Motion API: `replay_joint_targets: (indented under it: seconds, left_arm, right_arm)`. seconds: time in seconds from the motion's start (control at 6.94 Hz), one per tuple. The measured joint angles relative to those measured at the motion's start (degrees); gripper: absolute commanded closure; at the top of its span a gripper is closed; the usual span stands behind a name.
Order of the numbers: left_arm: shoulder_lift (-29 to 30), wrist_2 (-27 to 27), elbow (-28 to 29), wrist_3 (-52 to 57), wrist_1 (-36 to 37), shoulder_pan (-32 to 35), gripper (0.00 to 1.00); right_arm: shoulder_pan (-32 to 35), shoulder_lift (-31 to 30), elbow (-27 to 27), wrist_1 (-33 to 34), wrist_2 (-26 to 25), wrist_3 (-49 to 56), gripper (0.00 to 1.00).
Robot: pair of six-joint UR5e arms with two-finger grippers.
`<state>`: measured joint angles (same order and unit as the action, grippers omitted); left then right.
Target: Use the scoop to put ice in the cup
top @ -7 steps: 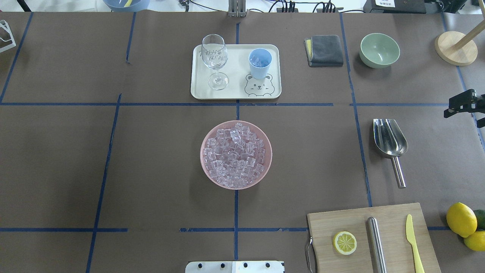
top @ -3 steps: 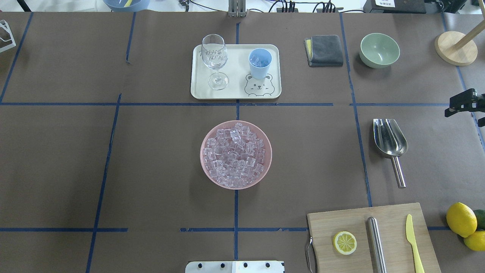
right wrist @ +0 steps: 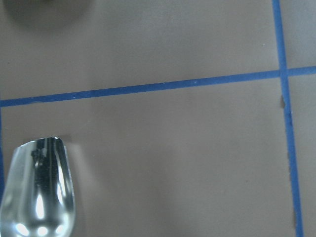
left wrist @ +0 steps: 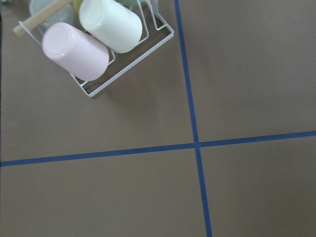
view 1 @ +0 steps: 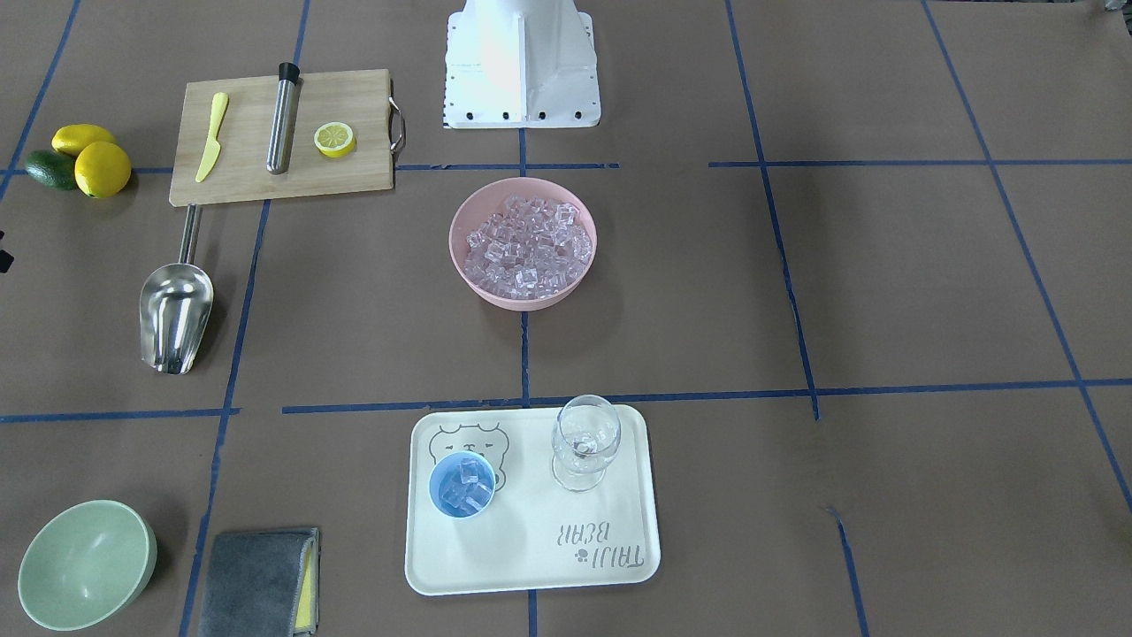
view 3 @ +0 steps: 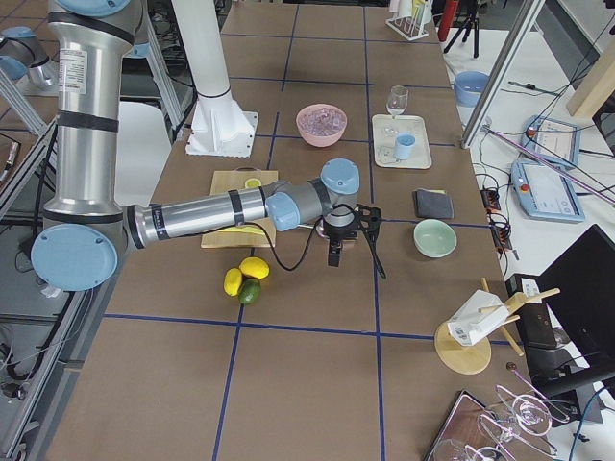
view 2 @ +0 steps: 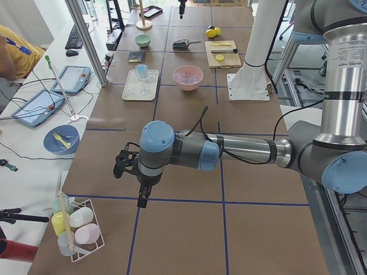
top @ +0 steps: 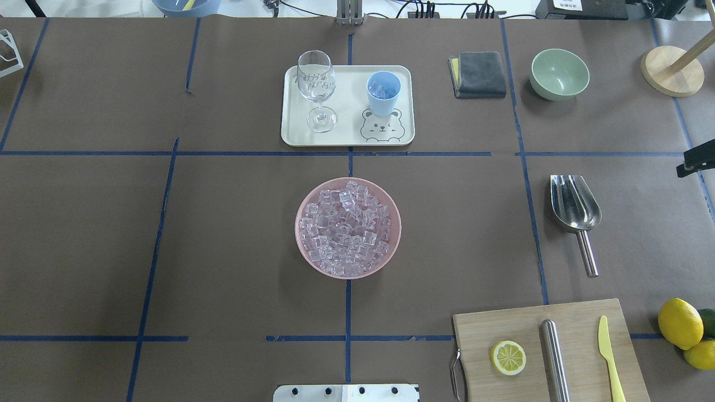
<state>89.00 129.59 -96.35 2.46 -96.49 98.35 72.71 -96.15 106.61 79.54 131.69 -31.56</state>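
The steel scoop (top: pixel 575 209) lies flat on the table at the right, handle toward the robot; it also shows in the front view (view 1: pixel 177 314) and the right wrist view (right wrist: pixel 39 192). The ice (top: pixel 346 229) fills a pink bowl (top: pixel 304 251) at the centre. The light-blue cup (top: pixel 383 92) stands on a white tray (top: pixel 349 137) and holds a few cubes (view 1: pixel 463 488). My right gripper (top: pixel 695 163) is at the right edge, beyond the scoop, open and empty (view 3: pixel 351 235). My left gripper (view 2: pixel 129 172) hovers far left; it is empty, but I cannot tell whether it is open.
A wine glass (top: pixel 317 89) shares the tray. A grey cloth (top: pixel 478 74), green bowl (top: pixel 559 73) and wooden stand (top: pixel 672 70) are at the back right. A cutting board (top: pixel 550 352) with lemon half, steel cylinder and yellow knife is front right, beside lemons (top: pixel 680 324). A cup rack (left wrist: pixel 94 44) lies under my left wrist.
My right gripper has drawn back to the right, away from the scoop, and is nearly out of the overhead view. The scoop, cup and bowl have not moved.
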Motion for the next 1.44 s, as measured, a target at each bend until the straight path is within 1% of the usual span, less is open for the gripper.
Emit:
replay_joint_targets:
  seconds: [0.14, 0.43, 0.72, 1.01, 1.3, 1.44]
  left_arm:
    - [-0.1, 0.2, 1.0, -0.1, 0.0, -0.1, 0.00]
    - [0.0, 4.4, 1.6, 0.1, 5.4, -0.9, 0.00]
    - [-0.6, 5.7, 1.8, 0.1, 8.1, -3.0, 0.00]
    - [-1.1, 5.7, 1.9, 0.1, 8.5, -9.4, 0.00]
    - [-1.2, 5.5, 1.4, 0.2, 9.4, -11.9, 0.00]
    - [-0.8, 5.5, 0.9, 0.4, 11.6, -12.1, 0.00]
  right_arm:
    - [2.7, -0.1, -1.0, 1.9, 0.0, 7.5, 0.00]
    - [8.2, 1.0, -1.7, 9.0, -0.1, 21.4, 0.00]
    - [11.8, 2.5, -1.7, 15.1, -0.1, 30.6, 0.00]
    - [13.4, 2.7, -1.7, 17.5, 0.0, 34.9, 0.00]
    - [13.5, 2.5, -1.9, 18.0, 0.1, 35.9, 0.00]
    - [13.5, 2.4, -2.3, 18.0, 0.4, 36.0, 0.00]
